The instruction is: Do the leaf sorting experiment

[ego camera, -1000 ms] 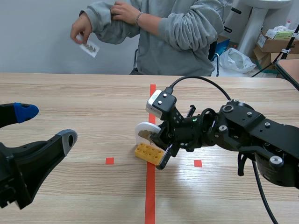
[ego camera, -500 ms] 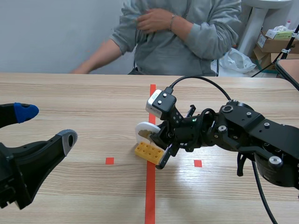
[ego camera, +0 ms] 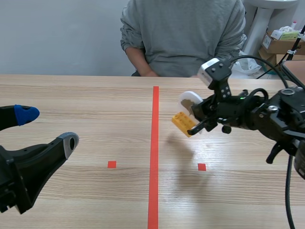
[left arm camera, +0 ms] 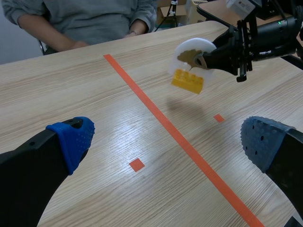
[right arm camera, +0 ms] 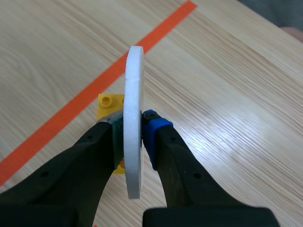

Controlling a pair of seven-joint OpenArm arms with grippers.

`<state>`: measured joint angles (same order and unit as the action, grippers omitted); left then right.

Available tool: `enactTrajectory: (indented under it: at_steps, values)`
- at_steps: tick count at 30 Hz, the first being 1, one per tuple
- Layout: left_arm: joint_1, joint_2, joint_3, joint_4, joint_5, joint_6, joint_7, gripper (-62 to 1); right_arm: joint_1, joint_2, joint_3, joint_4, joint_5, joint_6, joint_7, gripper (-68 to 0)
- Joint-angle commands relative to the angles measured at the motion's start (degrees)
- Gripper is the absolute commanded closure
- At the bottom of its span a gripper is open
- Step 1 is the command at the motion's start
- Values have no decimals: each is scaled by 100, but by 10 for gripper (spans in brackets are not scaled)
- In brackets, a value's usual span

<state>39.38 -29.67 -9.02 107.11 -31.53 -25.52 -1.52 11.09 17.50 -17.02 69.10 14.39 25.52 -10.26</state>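
The right jaws, clamped on the white disc (ego camera: 190, 99) with its yellow brick (ego camera: 182, 123), had lifted it off the red line (ego camera: 155, 143), right of it above the bench (ego camera: 71, 105). We judged sorting underway. Left jaws gaped empty.

Left gripper (ego camera: 47, 128): raised at the robot's left, fingers spread wide, nothing between them. Right arm (ego camera: 267, 119): extended from the right, held aloft; right gripper (ego camera: 196, 125) clamped on a white disc (ego camera: 189, 98), pads pressed against both faces.
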Motion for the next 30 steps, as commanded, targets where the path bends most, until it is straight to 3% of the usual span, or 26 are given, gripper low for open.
enactTrajectory:
  at_steps: [1, 7, 14, 21, 30]
  values:
    - [44, 42, 0, 72, -44, 2, -61, -623, 13, 83, 212, 120, 61, -138, 26, -33]
    - [44, 42, 0, 72, -44, 2, -59, -623, -157, 304, 1104, 118, 85, -581, 11, -33]
    - [44, 44, 0, 72, -44, 2, -61, -623, -170, 767, 1751, -74, 85, -1209, 74, -32]
    - [44, 44, 0, 72, -44, 2, -101, -623, 20, 931, 1928, -916, 83, -1268, 433, -21]
    - [44, 44, 0, 72, -44, 2, -103, -623, 629, 927, 1928, -2100, 79, -1270, 540, -21]
